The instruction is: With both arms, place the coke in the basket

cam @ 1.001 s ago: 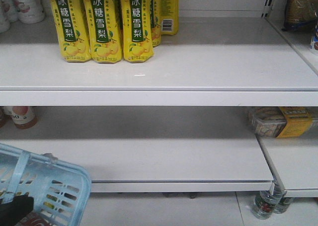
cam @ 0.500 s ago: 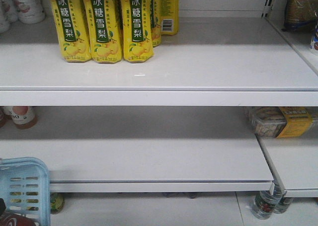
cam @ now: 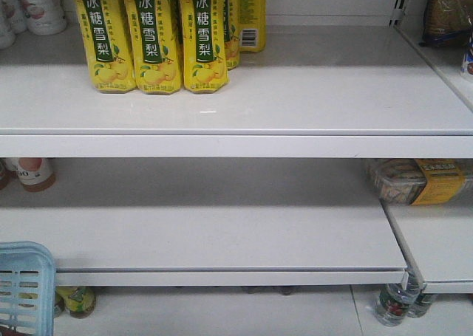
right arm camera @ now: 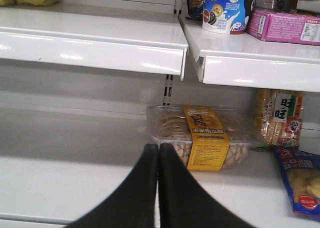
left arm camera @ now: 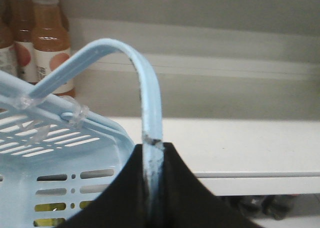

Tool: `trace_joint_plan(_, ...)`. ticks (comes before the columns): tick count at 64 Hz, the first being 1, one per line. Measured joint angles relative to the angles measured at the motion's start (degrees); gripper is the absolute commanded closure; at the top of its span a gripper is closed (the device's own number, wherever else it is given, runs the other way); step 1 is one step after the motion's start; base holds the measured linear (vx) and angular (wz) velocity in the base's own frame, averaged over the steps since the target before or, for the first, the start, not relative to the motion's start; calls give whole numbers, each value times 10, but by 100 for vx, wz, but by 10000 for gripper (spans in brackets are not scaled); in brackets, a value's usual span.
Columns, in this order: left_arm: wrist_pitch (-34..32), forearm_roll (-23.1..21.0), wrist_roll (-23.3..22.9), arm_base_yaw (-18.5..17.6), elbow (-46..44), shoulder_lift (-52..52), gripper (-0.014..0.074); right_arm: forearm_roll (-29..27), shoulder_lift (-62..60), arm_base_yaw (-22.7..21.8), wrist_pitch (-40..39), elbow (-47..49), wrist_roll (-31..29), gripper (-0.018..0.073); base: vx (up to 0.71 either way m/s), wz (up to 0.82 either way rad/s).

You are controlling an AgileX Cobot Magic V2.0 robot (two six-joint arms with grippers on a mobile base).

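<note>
Only a corner of the light blue basket [cam: 22, 288] shows at the bottom left of the front view. In the left wrist view my left gripper [left arm camera: 152, 147] is shut on the basket's thin pale-blue handle [left arm camera: 145, 77], which arches up from between the black fingers, with the slotted basket wall [left arm camera: 60, 153] to the left. My right gripper [right arm camera: 158, 148] is shut with nothing between its fingers, hovering over the lower shelf in front of a clear snack box with a yellow label [right arm camera: 200, 138]. The coke is almost out of view.
Yellow pear-drink bottles [cam: 151, 37] stand on the upper shelf [cam: 236, 144]. Brownish tea bottles [left arm camera: 47, 42] stand behind the basket. Small bottles [cam: 395, 303] sit on the floor under the lower shelf. A pink box [right arm camera: 285, 25] and snack bags [right arm camera: 280, 118] fill the right-hand shelves.
The basket has slid left and down, almost out of the front view. The black arm has left the frame, and the red item seen inside the basket earlier almost has.
</note>
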State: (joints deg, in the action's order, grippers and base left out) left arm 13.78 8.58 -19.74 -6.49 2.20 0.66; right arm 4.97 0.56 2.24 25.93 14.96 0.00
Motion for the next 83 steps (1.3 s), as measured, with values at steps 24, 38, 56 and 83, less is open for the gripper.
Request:
trace_joint_plan(24,22,-51,70,71,0,-10,603,0,0,0,0,0,0,568,0,0)
trace_joint_plan(38,15,-113,174,93,0,-10,603,0,0,0,0,0,0,568,0,0)
trace_joint_plan(56,-15,-113,184,98,0,-10,603,0,0,0,0,0,0,568,0,0)
trace_joint_plan(83,-18,-90,184,98,0,-10,603,0,0,0,0,0,0,568,0,0)
